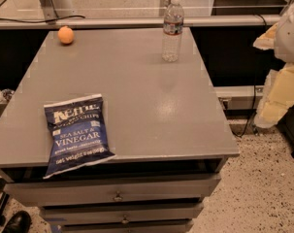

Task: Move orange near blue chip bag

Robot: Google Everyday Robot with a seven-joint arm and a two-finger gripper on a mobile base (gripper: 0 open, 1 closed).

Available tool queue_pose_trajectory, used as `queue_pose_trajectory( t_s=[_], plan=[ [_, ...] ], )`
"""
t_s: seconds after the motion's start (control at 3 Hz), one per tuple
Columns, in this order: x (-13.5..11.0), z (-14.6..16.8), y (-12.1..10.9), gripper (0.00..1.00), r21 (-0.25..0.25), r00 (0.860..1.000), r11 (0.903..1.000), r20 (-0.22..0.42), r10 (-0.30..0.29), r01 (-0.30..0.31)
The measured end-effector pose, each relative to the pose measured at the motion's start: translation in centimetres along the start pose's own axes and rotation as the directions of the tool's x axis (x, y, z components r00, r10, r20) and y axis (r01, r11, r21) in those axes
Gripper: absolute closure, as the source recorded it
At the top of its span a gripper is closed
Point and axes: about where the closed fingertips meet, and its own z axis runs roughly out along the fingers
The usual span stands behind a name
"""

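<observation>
The orange sits at the far left corner of the grey table. The blue chip bag lies flat at the near left, with its lower edge overhanging the table's front edge. The orange and the bag are far apart, with bare tabletop between them. My gripper shows as cream and white parts at the right edge of the view, beyond the table's right side and away from both objects. It holds nothing that I can see.
A clear plastic water bottle stands upright at the far right of the table. Drawers are below the front edge. A rail and a cable run behind the table. A dark shoe is on the floor at the bottom left.
</observation>
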Motion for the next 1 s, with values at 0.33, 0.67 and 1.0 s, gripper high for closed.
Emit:
queue_pose_trajectory(
  t_s=[0.33,0.67,1.0],
  plan=[
    [0.0,0.0,0.0,0.0,0.0,1.0,1.0,0.0,0.0,0.0],
    [-1.6,1.0,-0.2,0.0,0.007,0.997,1.0,0.075,0.004,-0.004],
    [-6.0,3.2,-0.9,0.0,-0.017,0.977,0.9998,0.211,-0.01,0.014]
  ],
)
